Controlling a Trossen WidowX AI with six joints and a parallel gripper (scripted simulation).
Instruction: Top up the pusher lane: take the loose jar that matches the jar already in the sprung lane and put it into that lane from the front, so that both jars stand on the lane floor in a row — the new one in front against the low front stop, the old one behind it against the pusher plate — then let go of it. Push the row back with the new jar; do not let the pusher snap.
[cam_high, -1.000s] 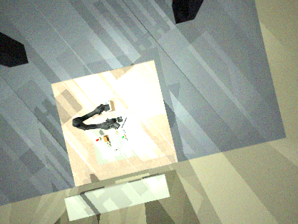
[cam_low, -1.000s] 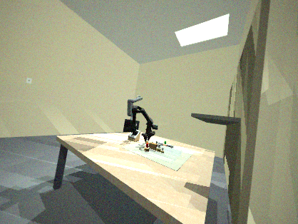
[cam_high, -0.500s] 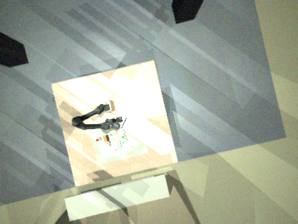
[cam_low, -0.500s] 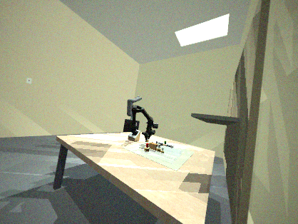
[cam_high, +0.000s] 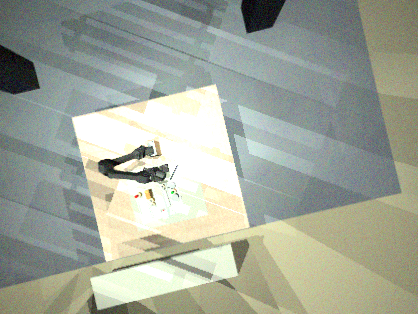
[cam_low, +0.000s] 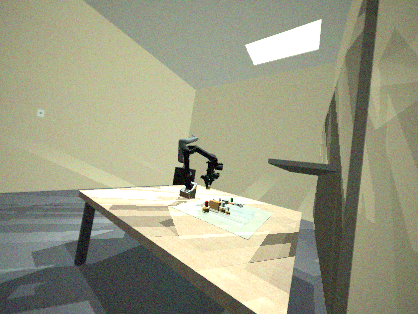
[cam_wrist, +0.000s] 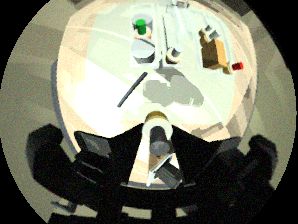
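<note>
My gripper (cam_wrist: 156, 127) (cam_low: 208, 185) is shut on a loose jar (cam_wrist: 157, 129) with a tan body, a pale ring and a dark grey top. The jar is held up off the table, below the arm. In the wrist view a similar jar (cam_wrist: 173, 54), tan below with a grey top, stands ahead of the gripper in a narrow pale lane. Beside it, to the left, a green-topped piece (cam_wrist: 141, 26) (cam_high: 172, 192) (cam_low: 232, 200) stands behind a grey-white cylinder (cam_wrist: 143, 52). The pusher plate and the low front stop are too small and washed out to tell.
A brown block (cam_wrist: 213, 54) (cam_high: 149, 194) (cam_low: 215, 204) stands right of the lanes in the wrist view, with a red-topped piece (cam_wrist: 237, 66) (cam_high: 137, 196) (cam_low: 206, 203) beside it. A dark thin rod (cam_wrist: 132, 90) (cam_high: 174, 172) lies left of the gripper's front.
</note>
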